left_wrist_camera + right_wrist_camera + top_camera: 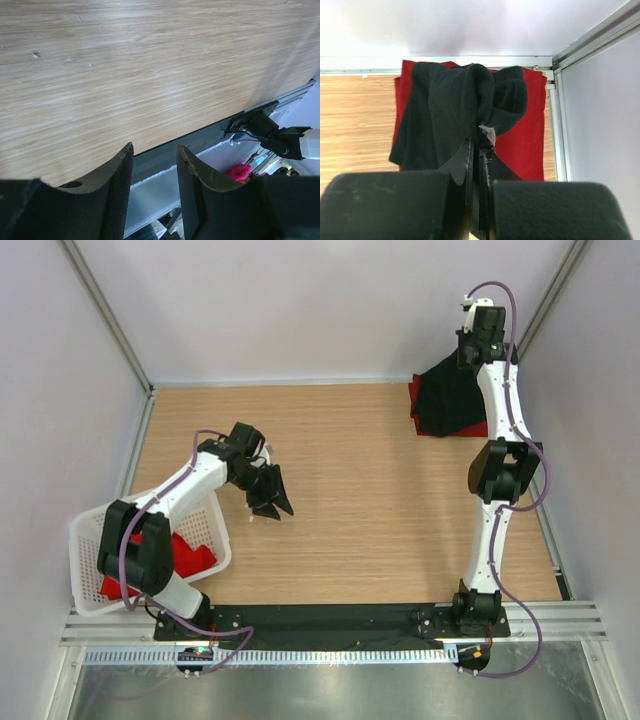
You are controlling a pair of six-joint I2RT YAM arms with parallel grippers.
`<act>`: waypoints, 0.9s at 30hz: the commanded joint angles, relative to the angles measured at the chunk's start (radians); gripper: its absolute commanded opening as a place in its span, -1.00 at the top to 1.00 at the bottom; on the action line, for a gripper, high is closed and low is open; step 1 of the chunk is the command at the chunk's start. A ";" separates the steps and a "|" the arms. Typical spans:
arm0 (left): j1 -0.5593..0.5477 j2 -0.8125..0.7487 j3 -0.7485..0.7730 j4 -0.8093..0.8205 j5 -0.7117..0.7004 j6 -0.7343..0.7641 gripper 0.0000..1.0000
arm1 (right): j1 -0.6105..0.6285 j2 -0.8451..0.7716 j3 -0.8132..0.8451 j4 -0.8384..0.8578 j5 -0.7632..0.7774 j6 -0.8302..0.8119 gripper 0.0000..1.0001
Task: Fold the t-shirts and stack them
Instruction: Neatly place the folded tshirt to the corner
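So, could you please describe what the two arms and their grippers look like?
The left arm and right arm have slim white links with chunky black joints. A thin purple-grey cable loops loosely along each. The left gripper and right gripper are matte black, each with two flat, tapering fingers of rough-textured plastic. No markings show.

Spanning the enclosure floor: wood-grain table (pixel 360 500) | sitting at its near-left corner: white lattice basket (pixel 88 540) | running along its near edge: black base strip (pixel 330 618)
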 commanded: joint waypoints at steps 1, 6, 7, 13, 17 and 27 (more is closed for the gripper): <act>0.004 0.010 0.040 -0.014 0.020 0.015 0.18 | -0.014 0.007 0.052 0.100 0.004 -0.016 0.98; 0.004 0.016 0.040 -0.020 0.011 0.017 0.17 | -0.025 0.048 0.029 0.165 0.028 -0.030 0.98; 0.004 0.019 0.042 -0.028 0.008 0.018 0.17 | -0.028 0.056 0.029 0.185 0.033 -0.034 0.98; 0.004 0.024 0.048 -0.050 0.000 0.021 0.17 | -0.071 0.093 -0.017 0.270 0.042 0.004 0.98; 0.004 0.041 0.059 -0.056 -0.008 0.018 0.18 | -0.094 0.132 -0.030 0.307 0.039 0.019 0.98; 0.005 0.056 0.068 -0.060 -0.021 0.006 0.18 | -0.150 0.218 -0.022 0.378 0.040 0.027 0.98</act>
